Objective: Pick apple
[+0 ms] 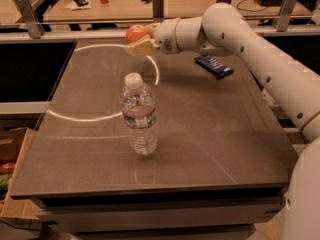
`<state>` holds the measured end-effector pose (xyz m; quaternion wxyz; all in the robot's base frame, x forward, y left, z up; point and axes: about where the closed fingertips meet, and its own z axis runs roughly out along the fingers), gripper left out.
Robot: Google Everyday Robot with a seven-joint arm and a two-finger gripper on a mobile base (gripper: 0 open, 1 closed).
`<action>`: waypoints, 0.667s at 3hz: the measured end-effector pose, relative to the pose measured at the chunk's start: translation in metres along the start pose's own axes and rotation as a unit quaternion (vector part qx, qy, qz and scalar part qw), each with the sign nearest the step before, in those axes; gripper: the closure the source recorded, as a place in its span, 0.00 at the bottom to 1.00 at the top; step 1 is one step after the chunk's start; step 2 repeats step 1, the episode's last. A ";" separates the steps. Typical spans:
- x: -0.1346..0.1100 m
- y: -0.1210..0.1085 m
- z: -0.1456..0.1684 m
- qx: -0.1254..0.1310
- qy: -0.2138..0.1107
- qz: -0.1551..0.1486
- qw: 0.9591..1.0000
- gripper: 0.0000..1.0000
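The red-orange apple [134, 33] is held between the tan fingers [142, 47] of my gripper [141, 38] over the back of the table, lifted clear of the tabletop. One finger lies under the apple's right side; the other is mostly hidden behind it. The white arm reaches in from the right across the back of the table.
A clear water bottle [139, 115] with a white cap stands upright mid-table, in front of the gripper. A dark blue snack packet [213, 65] lies at the back right. The brown table [215, 134] has a drop at its left edge; desks with clutter stand behind.
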<state>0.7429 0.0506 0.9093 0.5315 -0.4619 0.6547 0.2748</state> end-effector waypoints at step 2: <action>0.000 0.000 0.000 0.000 0.000 0.000 1.000 1.00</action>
